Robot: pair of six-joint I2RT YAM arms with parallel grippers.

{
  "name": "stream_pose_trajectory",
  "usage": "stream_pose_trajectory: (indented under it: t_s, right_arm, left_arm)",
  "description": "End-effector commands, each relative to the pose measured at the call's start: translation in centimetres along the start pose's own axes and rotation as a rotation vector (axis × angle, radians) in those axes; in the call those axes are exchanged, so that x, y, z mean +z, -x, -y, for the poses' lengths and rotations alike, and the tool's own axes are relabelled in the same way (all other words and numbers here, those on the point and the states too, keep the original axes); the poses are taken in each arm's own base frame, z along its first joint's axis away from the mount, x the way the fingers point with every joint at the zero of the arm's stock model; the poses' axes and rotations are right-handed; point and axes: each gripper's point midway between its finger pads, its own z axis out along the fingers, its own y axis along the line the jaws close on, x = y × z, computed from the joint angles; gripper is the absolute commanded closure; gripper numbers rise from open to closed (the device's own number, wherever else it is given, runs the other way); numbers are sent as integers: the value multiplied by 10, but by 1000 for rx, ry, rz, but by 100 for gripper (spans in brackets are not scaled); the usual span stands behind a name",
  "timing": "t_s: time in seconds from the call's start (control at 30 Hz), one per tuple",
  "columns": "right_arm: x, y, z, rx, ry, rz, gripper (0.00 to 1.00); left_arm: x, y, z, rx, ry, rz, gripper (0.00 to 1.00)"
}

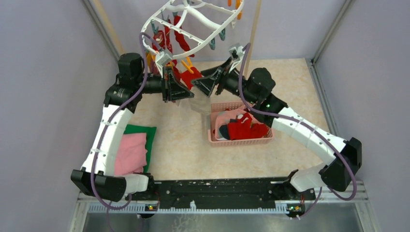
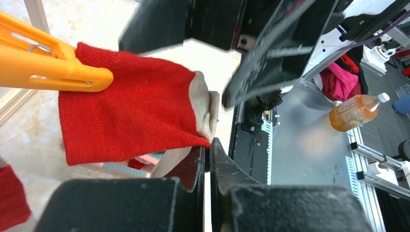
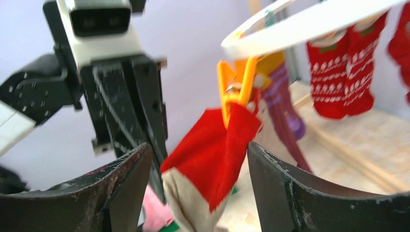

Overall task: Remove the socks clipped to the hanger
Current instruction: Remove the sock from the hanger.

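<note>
Left wrist view: my left claw (image 2: 209, 155) pinches a red sock (image 2: 130, 106), clipped on the hanger (image 3: 309, 23). My right claw (image 3: 198, 150) is open. Some socks (image 1: 241, 128) are in the basket (image 1: 241, 141); more hang.

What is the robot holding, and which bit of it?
The left gripper pinches the red sock by the edge near its beige end; the right gripper holds nothing.

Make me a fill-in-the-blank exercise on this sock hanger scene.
The red sock hangs from an ____ clip. The left gripper is ____ on that sock's pale end. The right gripper stands ____, one finger on either side of the sock. Loose socks lie in the ____ basket.
Missing words: orange, shut, open, pink.
</note>
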Motion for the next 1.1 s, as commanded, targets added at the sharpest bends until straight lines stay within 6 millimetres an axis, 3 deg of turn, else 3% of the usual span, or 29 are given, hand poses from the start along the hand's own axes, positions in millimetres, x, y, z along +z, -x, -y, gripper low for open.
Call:
stream_pose_trajectory:
  t_s: [0.0,0.13,0.33,0.67,0.83,1.07]
  right_arm:
    - [7,48,8,-116,-123,98,28]
    - [24,56,9,-127,-117,103,28]
    - [51,46,4,-134,-59,44,26]
    - [65,37,1,-151,-15,-2,27]
    - [71,41,-2,-129,16,54,41]
    - [81,45,-2,-110,27,64,68]
  left_arm:
    - [2,3,8,89,5,12,100]
    - [2,-1,10,98,13,2,100]
    - [0,2,14,117,17,4,100]
    - [1,5,16,122,19,5,100]
    - [4,4,10,122,41,3,100]
    - [4,8,10,128,51,6,100]
